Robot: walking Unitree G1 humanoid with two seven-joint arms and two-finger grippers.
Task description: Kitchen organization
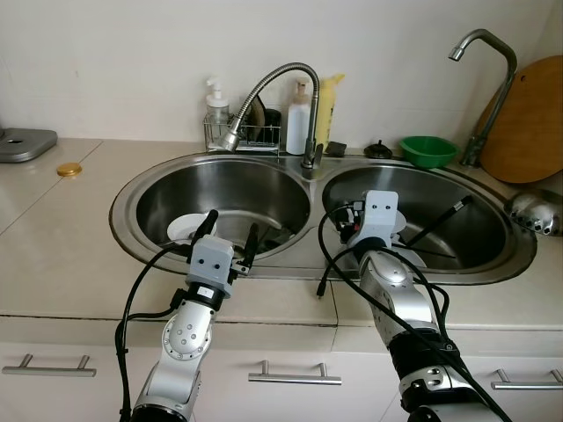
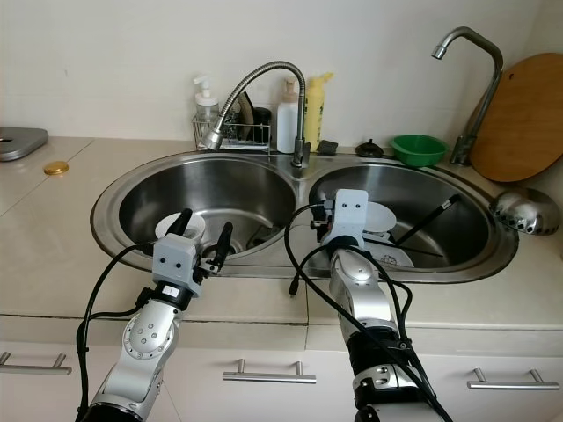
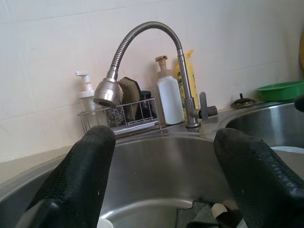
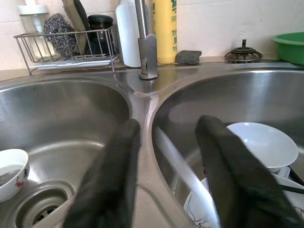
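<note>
A double steel sink point(image 1: 303, 189) lies before me. The left basin holds a small white bowl point(image 1: 185, 229) and a dark cloth point(image 3: 199, 213). My left gripper point(image 1: 231, 225) hovers over that basin's front rim, open and empty, with the bowl just to its left. My right gripper point(image 4: 168, 124) is open over the near left part of the right basin, beside the divider. Just beyond its fingers point(image 4: 223, 161) sit a white bowl point(image 4: 263, 142) and a white plate point(image 2: 396, 255). A black utensil point(image 1: 440, 221) leans across the right basin.
A flexible faucet point(image 1: 273, 72) arches over the left basin. Behind it are a wire rack point(image 1: 242, 134) with scrubbers and soap bottles point(image 1: 299, 123). A green bowl point(image 1: 428, 149), a second tap point(image 1: 486, 61), a wooden board point(image 1: 532, 119) and a steel strainer point(image 1: 534, 211) stand at the right.
</note>
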